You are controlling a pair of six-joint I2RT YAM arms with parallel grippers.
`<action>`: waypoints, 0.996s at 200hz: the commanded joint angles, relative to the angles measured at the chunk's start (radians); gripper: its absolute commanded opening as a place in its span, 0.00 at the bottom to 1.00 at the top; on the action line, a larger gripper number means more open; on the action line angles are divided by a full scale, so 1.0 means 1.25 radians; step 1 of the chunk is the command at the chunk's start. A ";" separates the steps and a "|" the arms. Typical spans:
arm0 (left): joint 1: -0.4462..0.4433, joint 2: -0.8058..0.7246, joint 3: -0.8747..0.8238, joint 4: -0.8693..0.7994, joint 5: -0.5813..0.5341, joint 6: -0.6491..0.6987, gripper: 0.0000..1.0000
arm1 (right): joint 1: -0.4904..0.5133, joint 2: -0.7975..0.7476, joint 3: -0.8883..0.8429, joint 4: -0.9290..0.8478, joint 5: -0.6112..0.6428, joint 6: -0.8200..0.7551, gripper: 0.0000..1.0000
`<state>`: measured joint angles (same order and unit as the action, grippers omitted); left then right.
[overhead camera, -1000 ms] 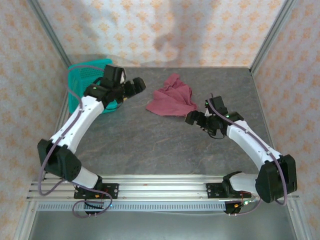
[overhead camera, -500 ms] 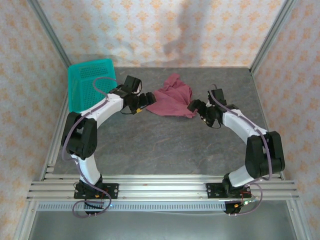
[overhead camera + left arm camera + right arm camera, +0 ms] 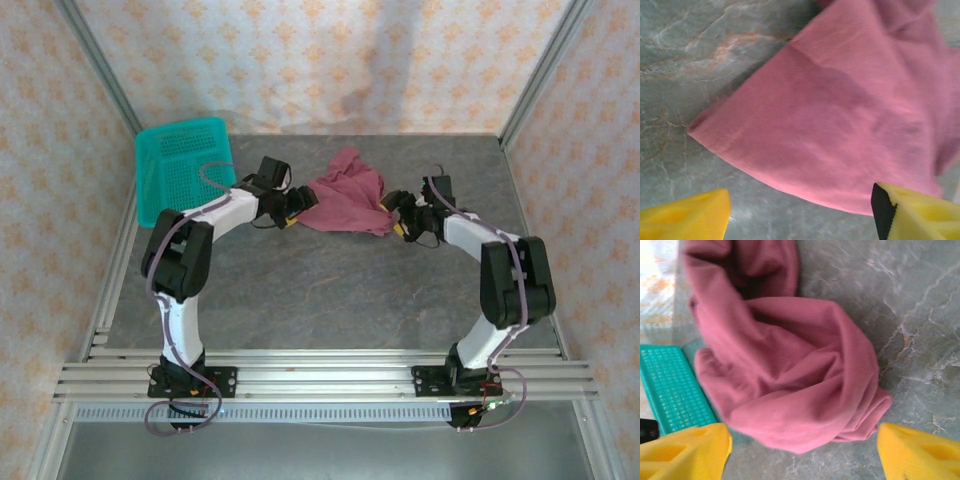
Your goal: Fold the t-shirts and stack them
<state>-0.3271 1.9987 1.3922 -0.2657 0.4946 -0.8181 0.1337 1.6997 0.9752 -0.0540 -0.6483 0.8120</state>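
A crumpled maroon t-shirt (image 3: 345,195) lies bunched on the grey table (image 3: 320,290), toward the back middle. My left gripper (image 3: 297,208) sits at the shirt's left edge, open. In the left wrist view the t-shirt (image 3: 840,115) has its hem just ahead of my yellow fingertips (image 3: 687,220), with bare table between them. My right gripper (image 3: 397,218) stands open at the shirt's right edge. Seen from the right wrist, the t-shirt (image 3: 790,380) has a rolled fold lying just in front of the open yellow fingers (image 3: 920,452).
A teal mesh basket (image 3: 180,165) stands tilted at the back left, and the same basket (image 3: 670,390) appears beyond the shirt from the right wrist. Metal frame posts and patterned walls enclose the table. The aluminium rail (image 3: 320,380) runs along the near edge.
Both arms have come down to the shirt's two sides. The left gripper left the basket area. Both pairs of jaws have narrowed somewhat.
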 commanded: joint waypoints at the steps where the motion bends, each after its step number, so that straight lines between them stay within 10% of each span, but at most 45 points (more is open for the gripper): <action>1: 0.002 0.051 0.038 -0.028 0.003 -0.008 0.71 | -0.003 0.058 0.031 0.048 -0.028 0.058 0.71; 66: -0.005 0.120 0.139 -0.082 -0.059 -0.017 0.00 | -0.001 0.073 0.126 0.010 -0.026 0.050 0.15; 139: -0.017 -0.016 0.291 -0.106 -0.142 0.043 0.00 | -0.003 -0.048 0.303 -0.252 0.071 -0.142 0.13; 199: -0.082 -0.049 0.744 -0.315 -0.231 0.199 0.00 | -0.012 -0.113 0.546 -0.390 0.215 -0.296 0.12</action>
<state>-0.4000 2.0132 2.1586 -0.5301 0.2817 -0.6750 0.1307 1.6161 1.5295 -0.4377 -0.4709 0.5583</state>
